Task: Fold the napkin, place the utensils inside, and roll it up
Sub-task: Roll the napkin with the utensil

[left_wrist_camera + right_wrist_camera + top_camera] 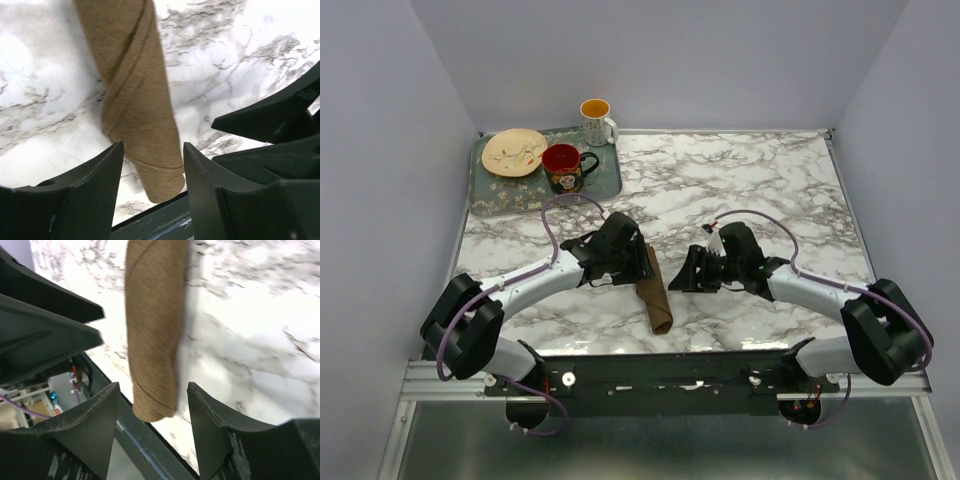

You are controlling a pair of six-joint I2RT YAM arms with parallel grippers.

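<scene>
One napkin [655,295], dark brown cloth, lies rolled into a slim tube on the marble desk [770,190]. It sits between the two arms, slanting from its far end by the left tool [642,262] towards the near edge. Both wrist views show the roll's near end [160,185] lying right by the desk's near edge, next to a dark rail. The outer flap of the cloth runs as a diagonal seam along the tube [152,330].

There are two tools, one on each arm. The left tool [152,147] stands wide and holds nothing. Marble shows between its left finger [95,195] and the roll, while its right finger overlaps the cloth's edge in that view. The right tool [153,385] is also spread wide and holds nothing, with a gap on each side of the roll's end. In the overhead view the right tool [682,272] is just right of the napkin, facing the left one across it.

One grey-green tray [490,205] fills the far left corner. It carries one cream plate [514,152] and one red and black mug [563,167]. A second mug [597,120], white with an orange inside, stands at the tray's far right corner. I cannot tell whether it stands on the tray or just behind it.

Open marble stretches beyond the tools and across the whole right side. Pale walls close off the left, far and right edges.
</scene>
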